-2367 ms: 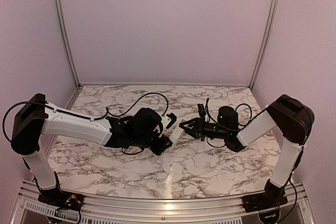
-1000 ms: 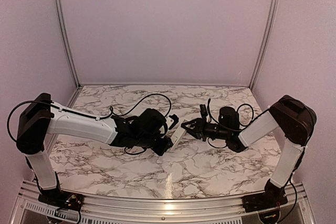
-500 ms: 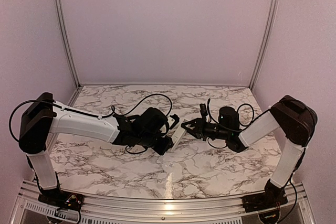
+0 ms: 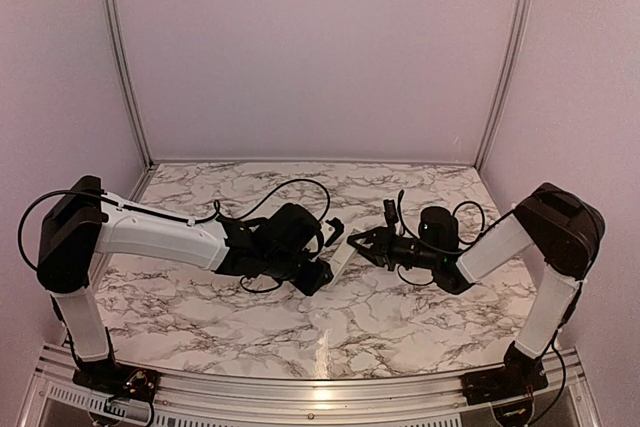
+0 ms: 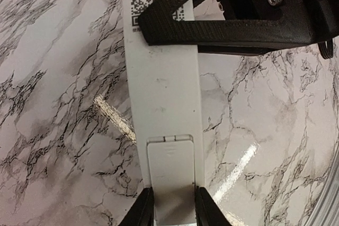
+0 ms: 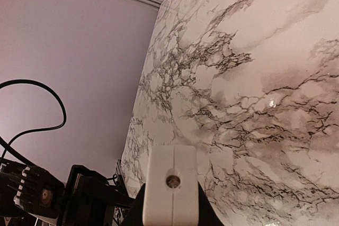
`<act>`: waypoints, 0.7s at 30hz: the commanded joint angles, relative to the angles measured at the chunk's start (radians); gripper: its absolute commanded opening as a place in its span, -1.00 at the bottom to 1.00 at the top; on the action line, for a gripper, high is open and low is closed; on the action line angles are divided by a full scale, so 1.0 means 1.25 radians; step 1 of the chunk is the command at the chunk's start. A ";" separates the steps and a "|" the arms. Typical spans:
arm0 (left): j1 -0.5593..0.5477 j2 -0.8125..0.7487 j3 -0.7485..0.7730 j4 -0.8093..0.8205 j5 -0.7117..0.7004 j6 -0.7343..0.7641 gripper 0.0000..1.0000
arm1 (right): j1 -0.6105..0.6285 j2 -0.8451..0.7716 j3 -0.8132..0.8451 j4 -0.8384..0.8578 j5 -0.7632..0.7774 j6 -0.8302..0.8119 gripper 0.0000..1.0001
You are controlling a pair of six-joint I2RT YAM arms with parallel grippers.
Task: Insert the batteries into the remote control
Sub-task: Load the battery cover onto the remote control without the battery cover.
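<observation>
The white remote control (image 4: 339,258) is held in my right gripper, just above the marble table. In the left wrist view its back (image 5: 165,93) faces up, with the battery cover (image 5: 170,173) closed and a QR code at the far end. My left gripper (image 5: 169,209) is opening at the cover end. My right gripper (image 6: 170,213) is shut on the other end, whose end face (image 6: 170,189) has a small round hole. One of its black fingers (image 5: 228,25) crosses the QR end in the left wrist view. The batteries are out of view.
The marble table (image 4: 380,317) lies inside pale walls with metal rails at the back corners. Black cables (image 4: 285,187) loop over the table behind both wrists. A metal rail (image 4: 320,387) runs along the near edge.
The left arm has stretched a little to the right and the right gripper has drawn back to the right. The remote has moved with them, and only the right gripper stays shut on it.
</observation>
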 commanded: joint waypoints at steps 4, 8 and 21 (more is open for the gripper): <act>-0.002 0.020 0.007 -0.031 0.042 0.014 -0.33 | 0.018 -0.022 0.025 0.163 -0.047 0.067 -1.00; 0.001 0.012 0.003 -0.031 0.017 0.019 -0.32 | 0.015 -0.020 0.023 0.158 -0.045 0.069 -1.00; 0.003 0.018 0.001 -0.021 0.012 0.041 -0.55 | 0.015 -0.015 0.024 0.186 -0.063 0.108 -1.00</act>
